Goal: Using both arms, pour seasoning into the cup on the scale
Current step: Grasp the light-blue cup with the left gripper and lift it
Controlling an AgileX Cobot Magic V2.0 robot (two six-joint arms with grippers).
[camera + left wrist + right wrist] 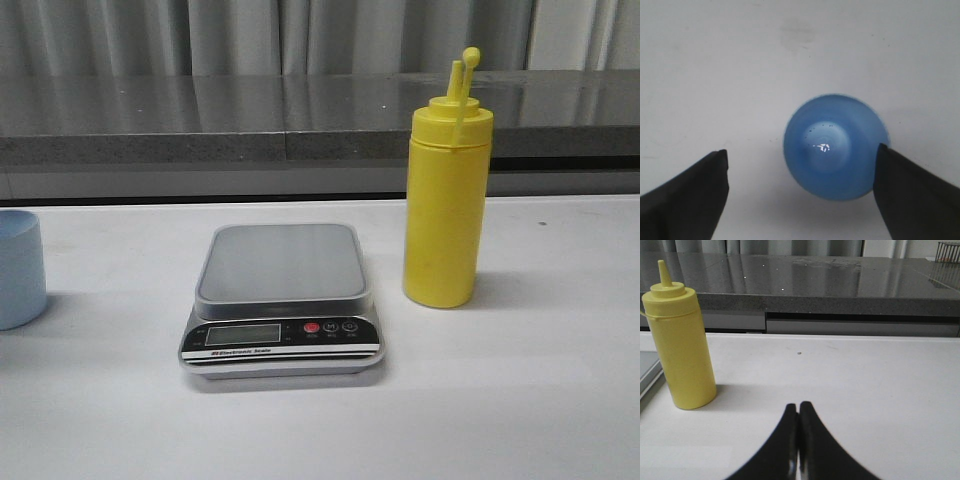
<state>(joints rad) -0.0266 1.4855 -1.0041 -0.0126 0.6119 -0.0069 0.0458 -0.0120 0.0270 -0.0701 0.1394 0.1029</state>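
**Cup off scale, neither gripper holding anything**

Cup (pixel 18 268) stands at the table's left edge, well apart from the scale (pixel 281 300), whose platform is bare. Left gripper (pixel 800 170) hangs above it, jaws wide, cup off-centre toward one finger. Right gripper (pixel 799 440) pressed closed, empty, near the seasoning (pixel 446 195). Risk: an off-centre close could nudge or tip the light cup.

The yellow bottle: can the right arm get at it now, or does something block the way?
Probably yes. In the right wrist view only bare table lies between the right gripper and the yellow bottle, which stands upright beside the scale. But the fingers are shut and must open first.
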